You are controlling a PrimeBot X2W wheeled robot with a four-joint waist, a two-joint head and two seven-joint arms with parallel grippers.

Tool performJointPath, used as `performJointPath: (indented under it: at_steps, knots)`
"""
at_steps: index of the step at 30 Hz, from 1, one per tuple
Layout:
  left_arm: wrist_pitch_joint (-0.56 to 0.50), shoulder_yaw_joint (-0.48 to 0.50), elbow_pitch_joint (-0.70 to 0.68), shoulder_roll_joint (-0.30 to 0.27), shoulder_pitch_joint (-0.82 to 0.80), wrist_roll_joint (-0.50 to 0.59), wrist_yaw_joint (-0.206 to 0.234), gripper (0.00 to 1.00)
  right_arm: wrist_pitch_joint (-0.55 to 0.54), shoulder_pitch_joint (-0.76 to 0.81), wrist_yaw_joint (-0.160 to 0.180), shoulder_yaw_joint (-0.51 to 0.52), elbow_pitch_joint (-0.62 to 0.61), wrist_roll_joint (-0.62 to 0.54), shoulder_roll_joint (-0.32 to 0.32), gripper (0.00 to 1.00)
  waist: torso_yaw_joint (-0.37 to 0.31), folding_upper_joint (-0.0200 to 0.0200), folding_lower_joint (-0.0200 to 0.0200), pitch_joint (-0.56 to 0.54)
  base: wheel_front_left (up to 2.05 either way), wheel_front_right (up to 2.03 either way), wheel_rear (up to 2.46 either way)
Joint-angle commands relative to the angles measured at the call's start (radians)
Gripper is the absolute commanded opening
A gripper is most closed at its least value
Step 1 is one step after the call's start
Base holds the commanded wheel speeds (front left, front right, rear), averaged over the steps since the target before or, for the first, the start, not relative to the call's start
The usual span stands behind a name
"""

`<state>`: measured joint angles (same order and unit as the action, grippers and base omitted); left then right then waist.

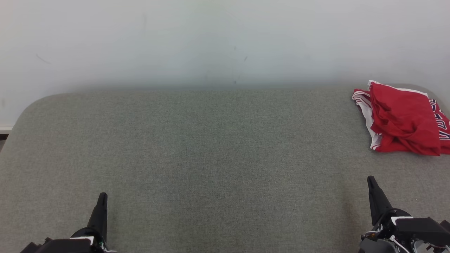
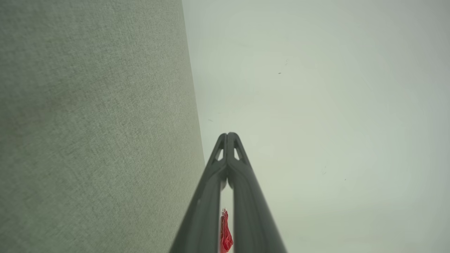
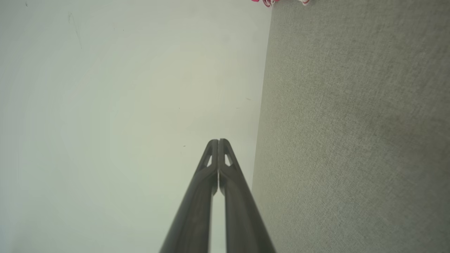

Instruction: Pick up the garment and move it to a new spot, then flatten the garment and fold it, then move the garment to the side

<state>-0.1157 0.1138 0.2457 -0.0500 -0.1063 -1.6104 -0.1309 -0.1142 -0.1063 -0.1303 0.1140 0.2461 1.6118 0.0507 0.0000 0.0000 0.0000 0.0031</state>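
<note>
While left gripper (image 1: 102, 196) and right gripper (image 1: 371, 181) sit low at near edge of grey fabric surface (image 1: 211, 158), each has fingertips pressed together, empty. Bunched garment (image 1: 404, 119) (red, white trim, dark lettering along right side) lies at far right corner of surface: ahead of right gripper and slightly to its right, well apart; diagonally far from left gripper. Pale wall (image 1: 211, 42) beyond.
</note>
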Motion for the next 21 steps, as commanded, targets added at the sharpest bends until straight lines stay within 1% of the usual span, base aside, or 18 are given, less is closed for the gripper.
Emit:
performJointPath:
  at_steps: [1,21]
  knots:
    - [0.000,0.002,0.002,0.002,-0.007,-0.005,-0.002,0.00,-0.001,-0.006,-0.001,0.002,0.000,0.002,-0.002,0.00,0.000,0.0000,0.0000,0.000,0.00,0.00,0.00]
    - [0.000,0.003,0.002,0.002,-0.007,-0.005,-0.002,0.00,-0.001,-0.006,-0.001,0.001,0.000,0.002,-0.002,0.00,0.000,0.0000,0.0000,0.000,0.00,0.00,0.00]
